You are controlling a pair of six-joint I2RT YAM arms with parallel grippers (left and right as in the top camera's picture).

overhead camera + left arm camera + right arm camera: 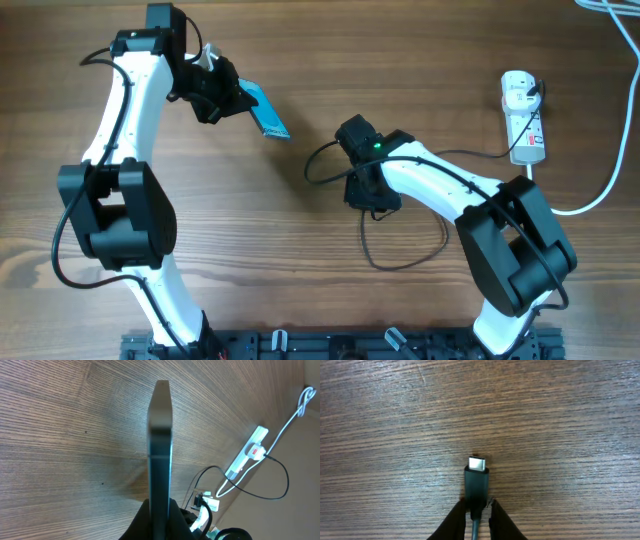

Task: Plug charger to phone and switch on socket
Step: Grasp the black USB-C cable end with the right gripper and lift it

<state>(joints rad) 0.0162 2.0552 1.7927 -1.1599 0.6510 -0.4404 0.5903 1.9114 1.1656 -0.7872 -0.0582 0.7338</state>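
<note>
Only the left loaded: left claw (pixel 238 98) pinches the phone (pixel 270 115), its length aimed lower-right toward the charger (pixel 477 480) the right claw (pixel 478 506) is about to pinch.

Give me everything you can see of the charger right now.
The charger is a thin black cable ending in a black moulded plug with a silver metal tip. The right gripper's open fingers straddle the plug, tip pointing forward over the wooden table. Behind it the cable lies in loose loops, running towards the socket.
</note>
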